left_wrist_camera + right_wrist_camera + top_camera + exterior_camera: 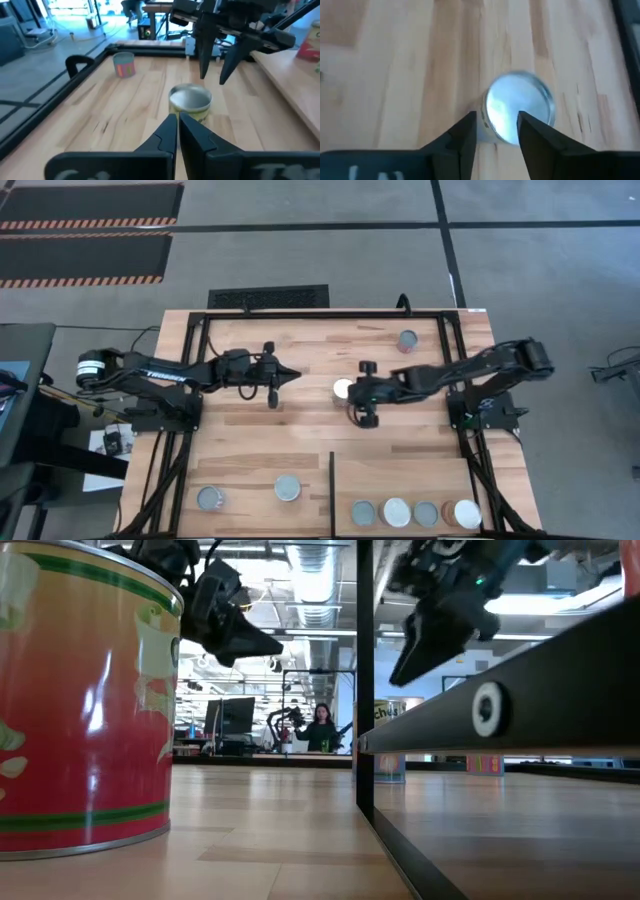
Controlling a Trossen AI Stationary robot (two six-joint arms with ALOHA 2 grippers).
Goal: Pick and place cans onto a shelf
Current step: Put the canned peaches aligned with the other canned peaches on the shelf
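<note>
Big red can (80,700) looms nearest. Right gripper (497,132) open above middle can (520,107), seemingly not yet gripping; next: lower, close. Left gripper (177,132) shut, empty.

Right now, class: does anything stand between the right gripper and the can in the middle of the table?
Nothing visible does. The right gripper hangs open just above the can, with only bare table around it; the left gripper waits shut, apart.

White lettering marks the left arm (165,376) — too small to read.
</note>
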